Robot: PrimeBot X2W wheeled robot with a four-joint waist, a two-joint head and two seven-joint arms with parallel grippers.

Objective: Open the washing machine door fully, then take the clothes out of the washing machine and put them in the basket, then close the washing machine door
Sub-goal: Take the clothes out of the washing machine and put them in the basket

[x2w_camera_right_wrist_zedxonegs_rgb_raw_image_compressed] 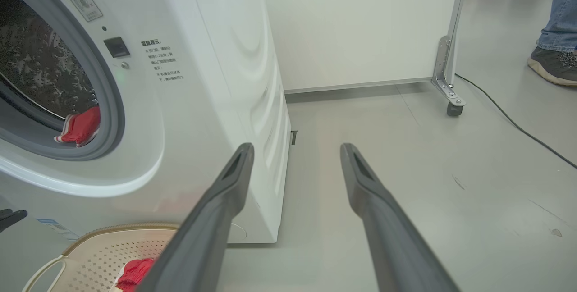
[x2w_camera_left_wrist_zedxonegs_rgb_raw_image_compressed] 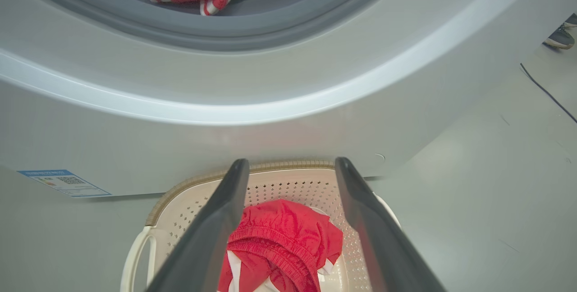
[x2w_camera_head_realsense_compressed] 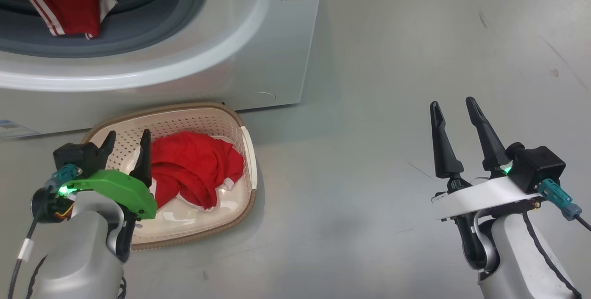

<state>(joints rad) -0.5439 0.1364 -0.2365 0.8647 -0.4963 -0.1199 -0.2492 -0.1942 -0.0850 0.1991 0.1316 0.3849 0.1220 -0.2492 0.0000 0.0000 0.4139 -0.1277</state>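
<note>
Your left gripper (x2w_camera_head_realsense_compressed: 129, 135) hovers above the left side of the basket (x2w_camera_head_realsense_compressed: 194, 121), jaws spread wide and gripping nothing, while a crumpled red garment (x2w_camera_head_realsense_compressed: 194, 165) with white trim lies loose inside the basket just below and beside its fingertips. The cream basket sits on the grey floor (x2w_camera_head_realsense_compressed: 369, 197), right against the foot of the washing machine (x2w_camera_head_realsense_compressed: 258, 36) and beneath its round opening. Up there, a second red garment (x2w_camera_head_realsense_compressed: 74, 8) with white stripes drapes over the grey gasket (x2w_camera_head_realsense_compressed: 152, 36) at the mouth of the drum. Your right gripper (x2w_camera_head_realsense_compressed: 452, 103) hovers well off to the right above the floor, jaws just as wide and empty. In the right wrist view, a person's shoe (x2w_camera_right_wrist_zedxonegs_rgb_raw_image_compressed: 554, 64) and jeans leg stand beyond a cable (x2w_camera_right_wrist_zedxonegs_rgb_raw_image_compressed: 509, 120) trailing past a white wheeled panel (x2w_camera_right_wrist_zedxonegs_rgb_raw_image_compressed: 360, 26).
</note>
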